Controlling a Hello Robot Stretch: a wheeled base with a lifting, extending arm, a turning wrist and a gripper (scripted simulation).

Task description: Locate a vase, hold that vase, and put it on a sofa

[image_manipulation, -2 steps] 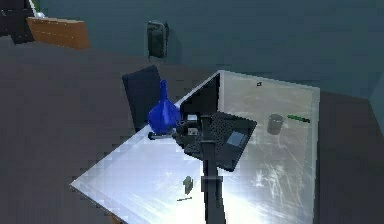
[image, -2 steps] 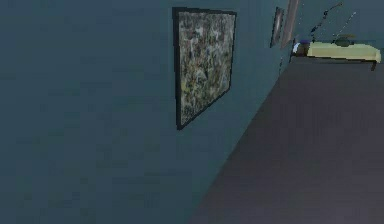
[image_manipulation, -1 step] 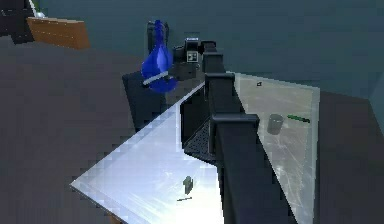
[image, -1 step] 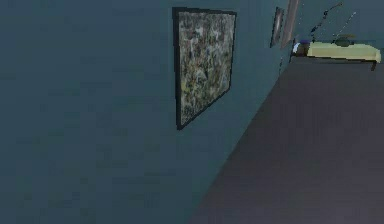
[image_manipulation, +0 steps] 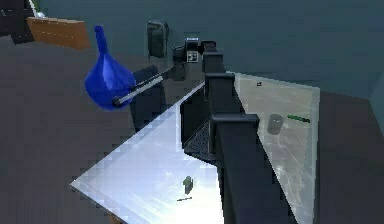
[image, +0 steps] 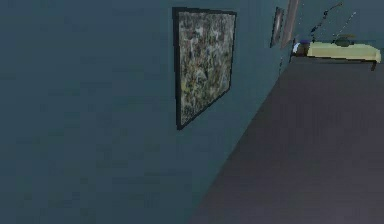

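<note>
- Teal wall (image: 80, 110) and framed picture (image: 205, 65) are seen in the forward view.
- In the arm side view, a blue vase (image_manipulation: 105, 78) is held by the gripper (image_manipulation: 125, 97), left of the table (image_manipulation: 150, 165).

The vase (image_manipulation: 108, 78) is blue; the picture (image: 205, 65) seems mottled grey-green.

Two framed pictures are hanging on the wall (image: 90, 110): a large picture (image: 205, 65) and a small picture (image: 277, 25). One blue vase (image_manipulation: 108, 75) is showing, and one grey cup (image_manipulation: 275, 123) is standing on one glossy table (image_manipulation: 150, 165).
</note>
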